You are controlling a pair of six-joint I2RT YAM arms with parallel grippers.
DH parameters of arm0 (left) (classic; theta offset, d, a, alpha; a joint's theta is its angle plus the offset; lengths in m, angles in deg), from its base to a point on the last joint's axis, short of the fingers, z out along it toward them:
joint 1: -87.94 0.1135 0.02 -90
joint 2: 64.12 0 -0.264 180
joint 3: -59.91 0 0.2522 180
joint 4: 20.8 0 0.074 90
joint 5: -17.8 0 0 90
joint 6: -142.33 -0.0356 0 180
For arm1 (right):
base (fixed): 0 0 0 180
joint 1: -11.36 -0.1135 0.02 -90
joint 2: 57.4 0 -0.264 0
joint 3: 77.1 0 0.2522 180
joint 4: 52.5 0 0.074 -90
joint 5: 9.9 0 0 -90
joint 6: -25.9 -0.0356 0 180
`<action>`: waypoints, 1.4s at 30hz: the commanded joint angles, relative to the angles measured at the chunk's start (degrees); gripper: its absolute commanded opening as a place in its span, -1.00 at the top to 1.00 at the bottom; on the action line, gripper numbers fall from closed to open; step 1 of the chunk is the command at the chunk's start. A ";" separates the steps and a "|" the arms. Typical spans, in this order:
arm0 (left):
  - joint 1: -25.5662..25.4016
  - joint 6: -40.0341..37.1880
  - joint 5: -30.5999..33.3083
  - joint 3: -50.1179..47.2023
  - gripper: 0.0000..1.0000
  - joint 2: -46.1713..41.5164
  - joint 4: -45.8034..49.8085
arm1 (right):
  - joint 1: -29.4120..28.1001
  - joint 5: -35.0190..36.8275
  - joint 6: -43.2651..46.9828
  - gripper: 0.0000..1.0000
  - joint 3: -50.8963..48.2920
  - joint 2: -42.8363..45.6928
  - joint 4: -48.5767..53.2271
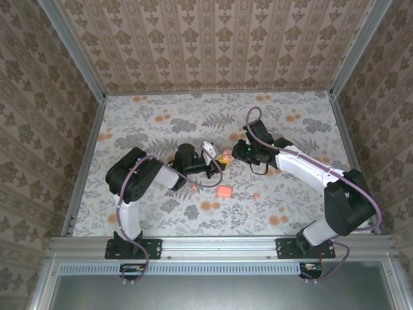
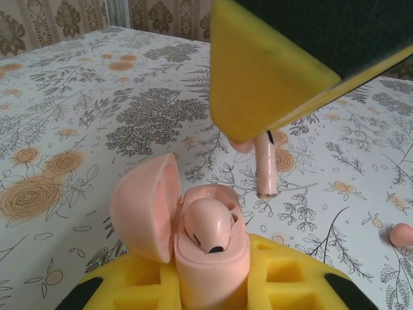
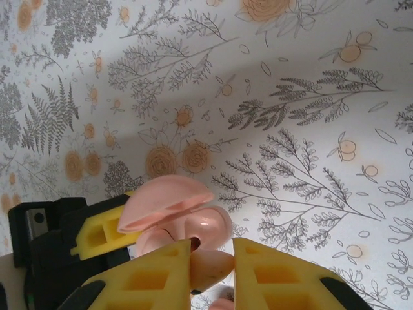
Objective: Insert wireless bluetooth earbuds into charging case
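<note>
The charging case [image 2: 210, 274] is salmon-pink and stands upright between the yellow pads of my left gripper [image 2: 210, 290], which is shut on it. Its lid [image 2: 145, 206] is swung open to the left. One earbud [image 2: 208, 226] sits in the case's near well. My right gripper [image 3: 213, 248] is shut on the other earbud [image 3: 218, 268]. That earbud's stem [image 2: 266, 169] hangs down just above and beyond the case's right side, apart from it. From above, both grippers meet at the table's middle, the left gripper [image 1: 213, 166] and the right gripper [image 1: 233, 154] on either side of the case [image 1: 226, 156].
A salmon-pink rounded block [image 1: 224, 192] lies on the flower-print cloth in front of the grippers, with a tiny coral nub [image 1: 256, 196] to its right. A pink nub [image 2: 401, 234] also lies at the right edge of the left wrist view. Patterned walls enclose the table.
</note>
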 commanded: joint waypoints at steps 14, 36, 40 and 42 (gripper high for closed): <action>-0.19 0.02 -1.97 1.11 0.76 -0.23 -1.21 | -2.14 5.44 2.49 0.61 2.54 -2.08 -0.42; -0.06 0.80 -1.48 0.75 0.76 -3.04 -2.32 | -5.40 12.92 5.47 0.62 4.53 -4.55 1.83; -0.06 0.86 -1.23 0.67 0.76 -3.37 -2.38 | -5.41 12.53 5.65 0.62 4.61 -4.83 2.01; 0.07 0.88 -1.10 0.64 0.76 -3.40 -2.32 | -5.41 12.33 5.78 0.62 4.41 -4.70 2.19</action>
